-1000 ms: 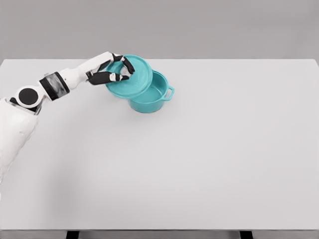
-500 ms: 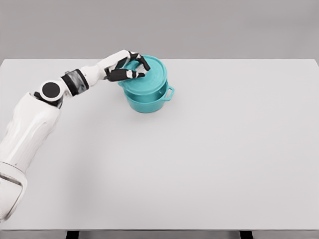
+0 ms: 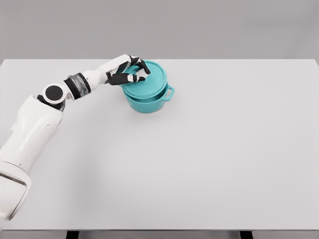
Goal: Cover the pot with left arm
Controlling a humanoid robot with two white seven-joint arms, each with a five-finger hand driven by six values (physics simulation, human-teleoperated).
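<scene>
Now left hand (image 3: 128, 71) outstretched, fingers (image 3: 135, 78) gripping lid (image 3: 147, 79) on pot (image 3: 149, 102)

My left hand (image 3: 128, 72) is white with black fingers (image 3: 141, 65), on a white arm (image 3: 35, 129) with black joint rings. Under my fingertips the lid (image 3: 147, 78) is teal with a whitish-silver knob, and the pot (image 3: 149, 102) below it is the same teal. Everything sits on a pale grey-white table (image 3: 209, 164).
</scene>
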